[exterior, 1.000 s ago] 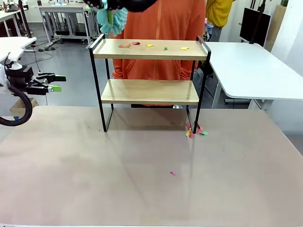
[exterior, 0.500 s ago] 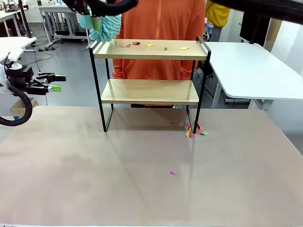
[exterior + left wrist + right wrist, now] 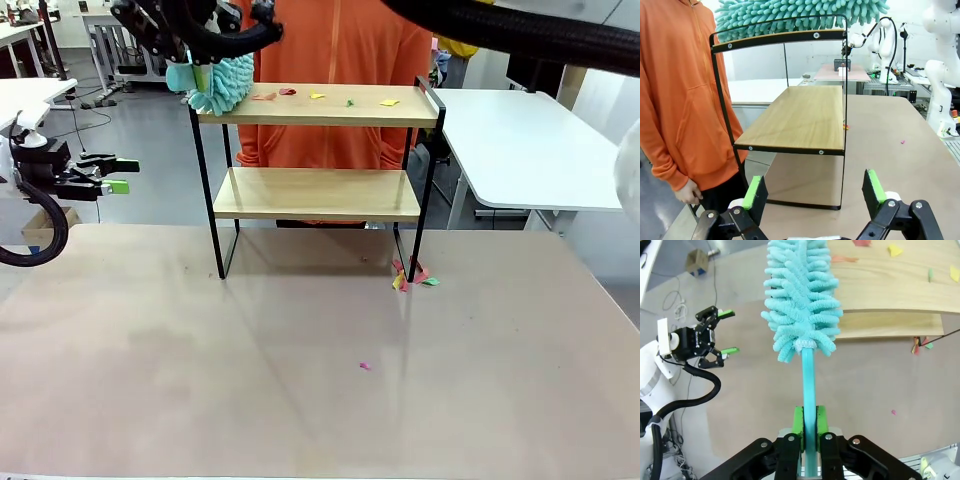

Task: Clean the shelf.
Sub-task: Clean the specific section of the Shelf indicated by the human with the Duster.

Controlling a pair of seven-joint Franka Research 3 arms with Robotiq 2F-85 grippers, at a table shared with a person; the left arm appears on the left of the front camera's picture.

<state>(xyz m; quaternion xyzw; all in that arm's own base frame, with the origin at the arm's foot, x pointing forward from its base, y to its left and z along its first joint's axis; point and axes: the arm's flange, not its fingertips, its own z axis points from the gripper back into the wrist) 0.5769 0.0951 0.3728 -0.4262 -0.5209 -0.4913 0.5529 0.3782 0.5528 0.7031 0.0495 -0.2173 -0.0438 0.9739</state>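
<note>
Right claw clamps one duster; left claw wide; five scraps atop shelf.

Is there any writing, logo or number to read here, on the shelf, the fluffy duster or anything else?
None can be read.
The shelf, the teal duster and the person's orange top bear no print.
A small dark box in the background is too small to tell.
</note>
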